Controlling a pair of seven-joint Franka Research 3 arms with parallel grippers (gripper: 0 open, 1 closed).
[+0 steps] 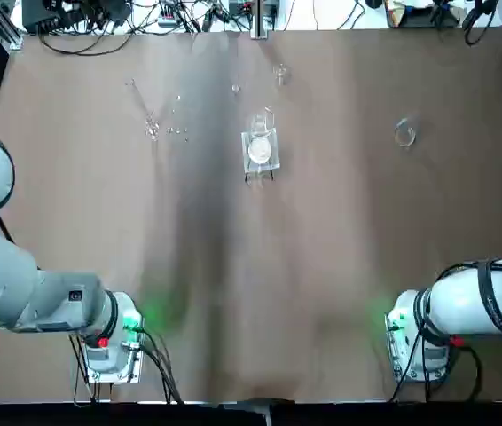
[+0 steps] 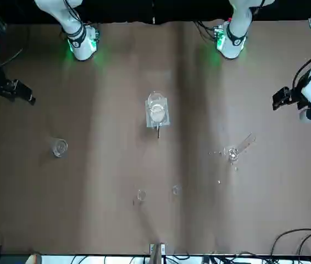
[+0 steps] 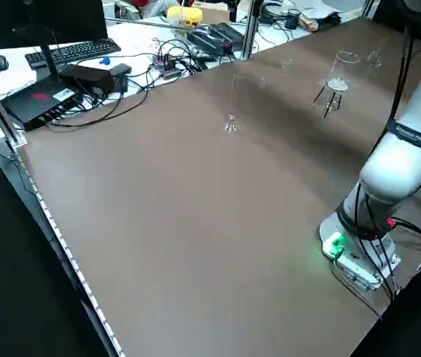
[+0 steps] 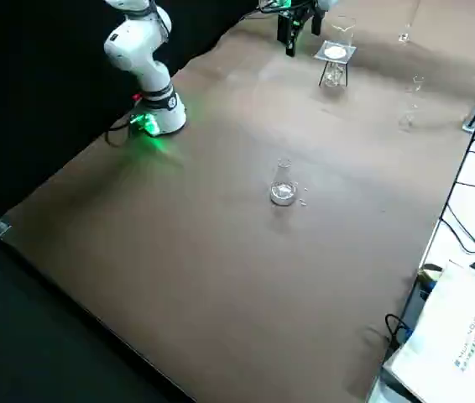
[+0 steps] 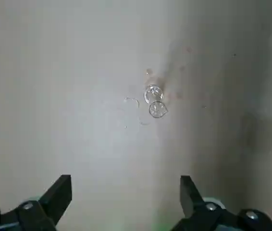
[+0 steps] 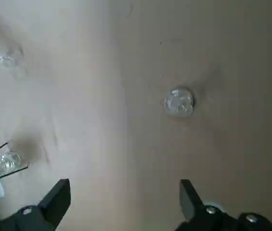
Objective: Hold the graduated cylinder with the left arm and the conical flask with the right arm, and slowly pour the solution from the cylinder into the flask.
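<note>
Beside the beaker stand [image 1: 261, 153], your thin glass cylinder [image 3: 231, 111] stands on its left, your round-rimmed glass flask [image 4: 283, 185] on its right. The front view shows the left gripper [image 2: 279, 99] and right gripper [image 2: 30, 98] over opposite table sides; both have parted, empty fingers [image 5: 59, 195].

Brown tabletop [image 1: 322, 222], black monitor [image 3: 39, 30], keyboard [image 3: 71, 52], tangled cables [image 3: 169, 59]

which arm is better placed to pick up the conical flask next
The right, I'd say: its wrist view shows the conical flask ahead of its open gripper, and the flask stands on the robot's right.
</note>
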